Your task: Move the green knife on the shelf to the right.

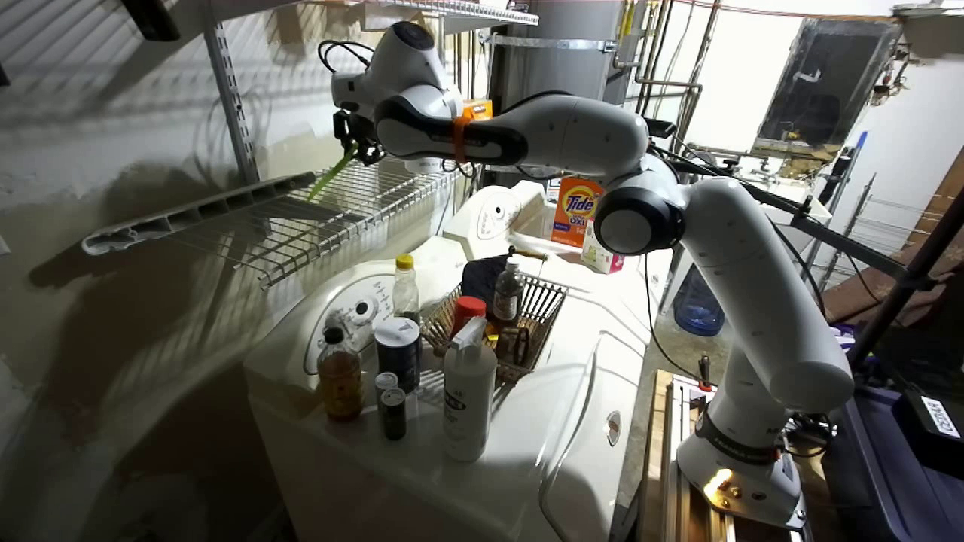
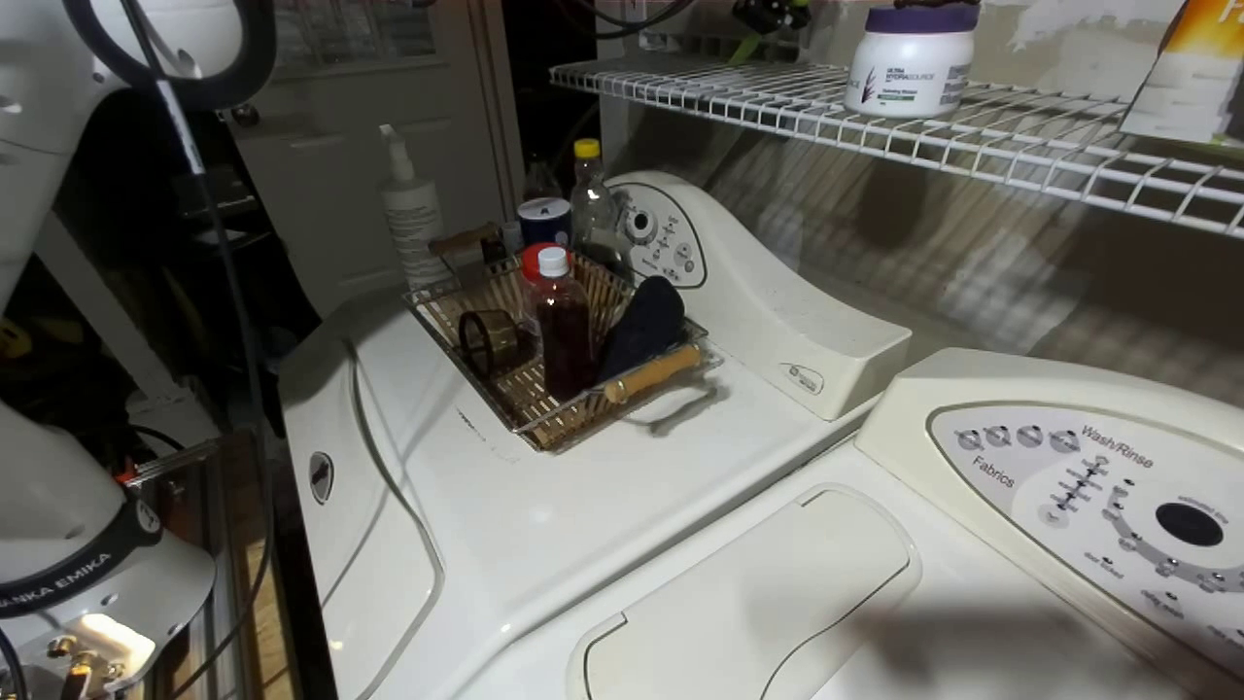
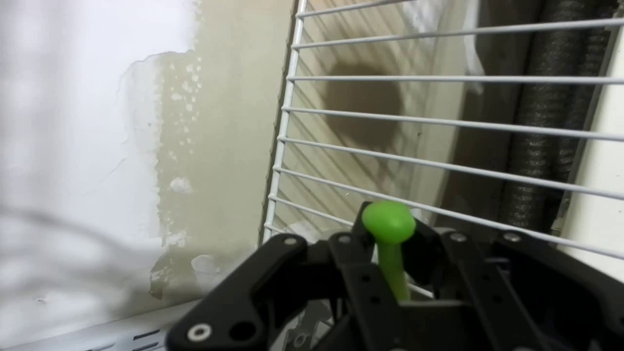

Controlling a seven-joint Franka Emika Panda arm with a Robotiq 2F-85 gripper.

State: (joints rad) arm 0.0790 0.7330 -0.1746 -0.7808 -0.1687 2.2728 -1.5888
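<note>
I have one knife (image 3: 389,222) clenched in my gripper (image 3: 392,234), above the white wire shelf (image 3: 438,78). It is slim, smooth and plastic-looking, bright lime green; in the wrist view one end swells to a rounded knob and thins to a straight neck. In an exterior view it slants down from my jaws, its lower tip near the end of a grey ribbed bar (image 1: 197,212); whether it touches the rods I cannot tell. The shelf is a grid of thin parallel rods, with one round tub (image 2: 909,73) and one orange-and-white box (image 2: 1191,68) on it. Lower down stand two machines (image 2: 583,525), glossy white and gently curved. On one I count a single spray bottle (image 1: 468,406) of opaque plastic, one clear bottle (image 1: 405,292) with a yellow cap, one amber bottle (image 1: 340,384), one dark blue canister (image 1: 399,365) and two small jars (image 1: 393,421), all beside a slatted basket (image 1: 548,303) with two wooden handles (image 2: 653,374)
</note>
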